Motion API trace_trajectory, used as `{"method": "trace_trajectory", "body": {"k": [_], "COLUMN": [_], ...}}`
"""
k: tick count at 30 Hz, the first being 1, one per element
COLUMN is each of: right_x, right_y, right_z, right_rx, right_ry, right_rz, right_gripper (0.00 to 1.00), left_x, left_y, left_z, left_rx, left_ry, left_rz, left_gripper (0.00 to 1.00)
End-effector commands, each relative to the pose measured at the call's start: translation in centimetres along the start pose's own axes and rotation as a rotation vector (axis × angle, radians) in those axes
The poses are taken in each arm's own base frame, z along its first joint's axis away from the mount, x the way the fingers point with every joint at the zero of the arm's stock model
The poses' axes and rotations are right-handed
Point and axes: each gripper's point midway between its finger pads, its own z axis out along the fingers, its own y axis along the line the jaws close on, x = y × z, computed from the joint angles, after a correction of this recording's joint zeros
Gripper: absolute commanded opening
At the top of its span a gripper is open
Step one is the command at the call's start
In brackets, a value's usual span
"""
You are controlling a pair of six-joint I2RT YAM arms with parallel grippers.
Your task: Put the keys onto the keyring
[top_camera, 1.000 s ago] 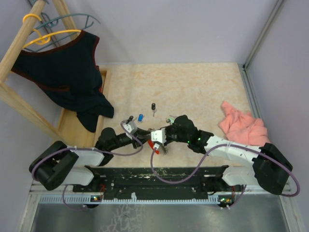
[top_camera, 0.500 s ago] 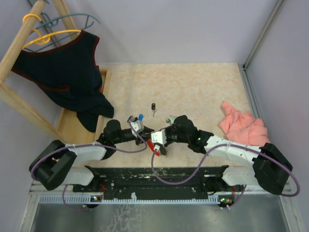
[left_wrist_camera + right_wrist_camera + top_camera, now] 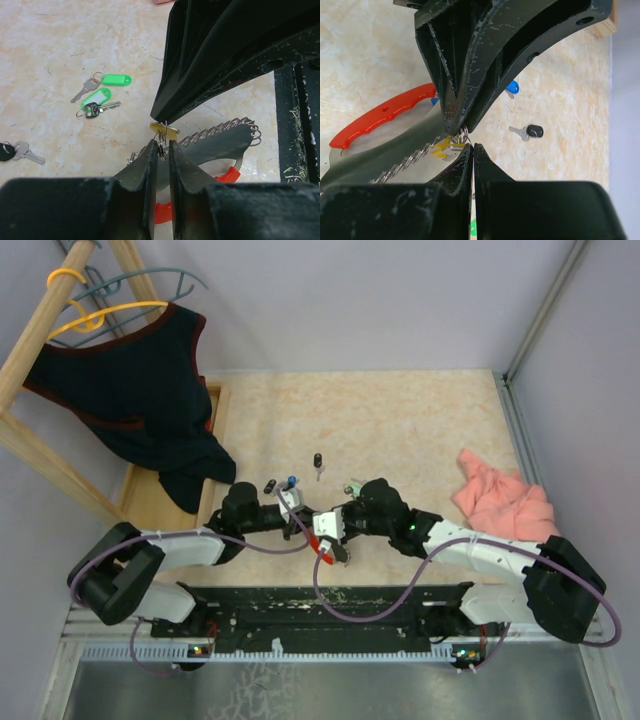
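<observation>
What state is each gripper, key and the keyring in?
left gripper: shut on ring of yellow key
right gripper: shut
keyring: beneath both gripper tips
yellow key: at keyring's toothed edge
green keys: loose on table
black key: loose on table
blue key: loose on table

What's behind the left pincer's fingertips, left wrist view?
A small yellow-headed key and the keyring's grey toothed strip with its red curved band, just below the right pincer. The left pincer covers the key's lower part.
</observation>
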Motion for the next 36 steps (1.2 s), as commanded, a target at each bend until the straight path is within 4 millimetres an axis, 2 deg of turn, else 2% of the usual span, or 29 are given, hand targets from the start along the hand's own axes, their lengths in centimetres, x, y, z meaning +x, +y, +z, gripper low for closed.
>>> {"method": "trace_trajectory", "body": {"k": [1,4,5,10,18,23,28,36], "right_x": [-3.8,-3.7,-3.7,-3.3,0.0,0.9,1.0,0.0], "right_y": [-3.8,-3.6,-3.6,-3.2,-0.8,-0.2,0.1,-0.1], "right_z": [-0.7,-0.8,-0.8,-1.2,-0.6,-0.4,0.2,1.3], "right_rx": [0.094,0.092,0.095,0.098,0.067,0.061,0.045,0.038], "right_ry": [-0.101,-0.102,-0.101,-0.090,0.008,0.033,0.031,-0.029], "right_rz": [-0.042,-0.035,-0.033,-0.024,0.026,0.036,0.041,0.039], "right_gripper": [0.00,0.00,0.00,0.00,0.00,0.00,0.00,0.00], "left_x": [-0.2,-0.2,-0.1,-0.3,-2.4,-3.0,-3.8,-4.5], "left_y": [0.4,0.6,0.6,1.4,2.1,2.2,2.1,1.6], "left_z": [0.4,0.5,0.5,0.3,-0.5,-0.8,-1.0,-0.7], "left_rx": [0.015,0.007,0.003,-0.056,-0.128,-0.143,-0.145,-0.109], "left_ry": [0.008,0.009,0.011,0.009,-0.053,-0.075,-0.099,-0.136], "left_rz": [0.001,-0.004,-0.007,-0.023,-0.048,-0.052,-0.044,-0.052], "left_gripper": [0.15,0.02,0.01,0.01,0.01,0.01,0.01,0.01]}}
